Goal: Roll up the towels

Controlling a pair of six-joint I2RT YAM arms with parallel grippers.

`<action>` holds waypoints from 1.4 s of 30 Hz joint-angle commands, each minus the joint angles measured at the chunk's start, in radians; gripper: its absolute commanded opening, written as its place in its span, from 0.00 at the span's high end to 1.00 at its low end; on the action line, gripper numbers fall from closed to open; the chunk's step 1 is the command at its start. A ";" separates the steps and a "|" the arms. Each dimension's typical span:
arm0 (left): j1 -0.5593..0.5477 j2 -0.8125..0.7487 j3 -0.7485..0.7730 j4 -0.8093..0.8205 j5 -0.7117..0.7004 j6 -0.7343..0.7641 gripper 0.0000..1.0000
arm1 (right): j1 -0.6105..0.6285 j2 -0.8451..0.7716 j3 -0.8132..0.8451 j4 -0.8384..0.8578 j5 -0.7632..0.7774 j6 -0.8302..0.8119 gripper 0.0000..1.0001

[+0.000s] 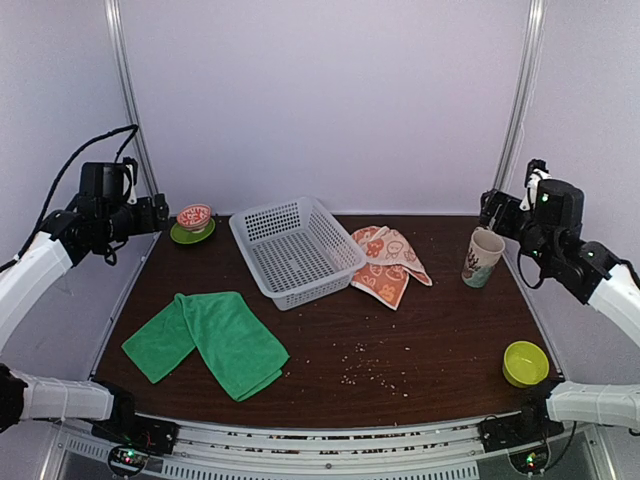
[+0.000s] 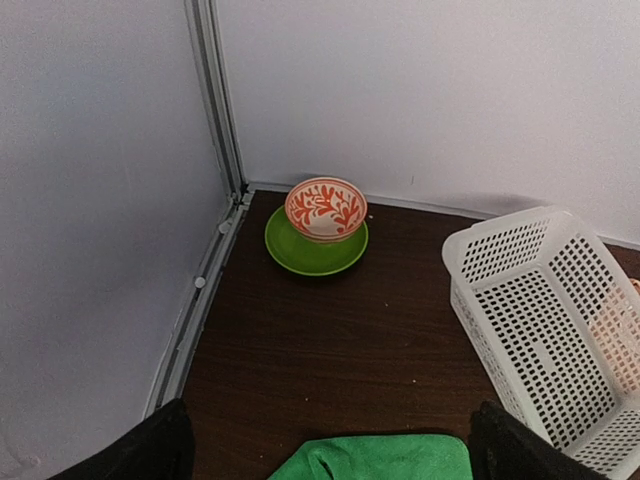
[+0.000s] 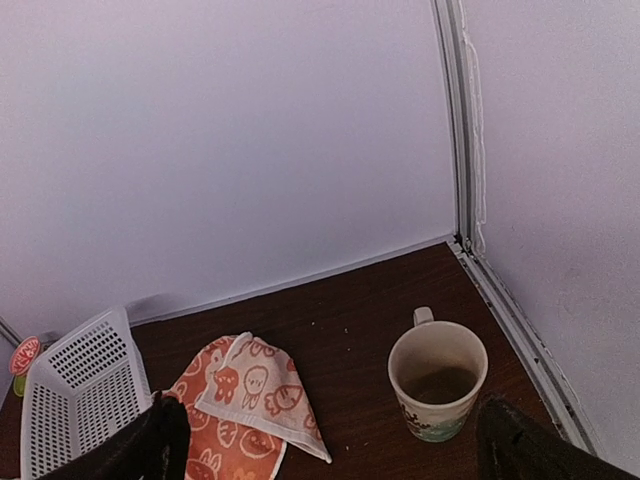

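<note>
A bright green towel (image 1: 207, 340) lies loosely folded on the dark table at the front left; its far edge (image 2: 385, 458) shows at the bottom of the left wrist view. A smaller orange towel with white cartoon prints (image 1: 387, 263) lies crumpled just right of the basket, also seen in the right wrist view (image 3: 245, 400). My left gripper (image 1: 158, 212) hangs raised at the far left, open and empty (image 2: 325, 445). At the far right my right gripper (image 1: 490, 210) is raised too, its fingers wide apart with nothing between them (image 3: 330, 440).
A white mesh basket (image 1: 296, 249) stands at the back centre. A patterned bowl on a green saucer (image 1: 193, 224) sits at the back left. A mug (image 1: 483, 256) stands at the back right, a small green bowl (image 1: 525, 362) at the front right. Crumbs dot the front middle.
</note>
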 commanded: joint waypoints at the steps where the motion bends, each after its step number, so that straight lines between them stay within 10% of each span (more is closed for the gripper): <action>1: 0.012 -0.020 -0.016 0.011 0.032 -0.019 0.02 | 0.053 0.046 0.025 -0.055 -0.050 -0.012 0.00; 16: 0.016 -0.089 -0.077 0.089 0.207 -0.025 0.02 | 0.190 0.676 0.170 -0.047 -0.355 0.179 0.54; 33: 0.017 -0.013 -0.022 0.030 0.259 -0.026 0.04 | 0.306 1.034 0.424 -0.260 -0.331 0.004 0.46; 42: 0.017 0.010 -0.015 0.020 0.261 -0.030 0.05 | 0.292 1.112 0.481 -0.296 -0.296 0.016 0.66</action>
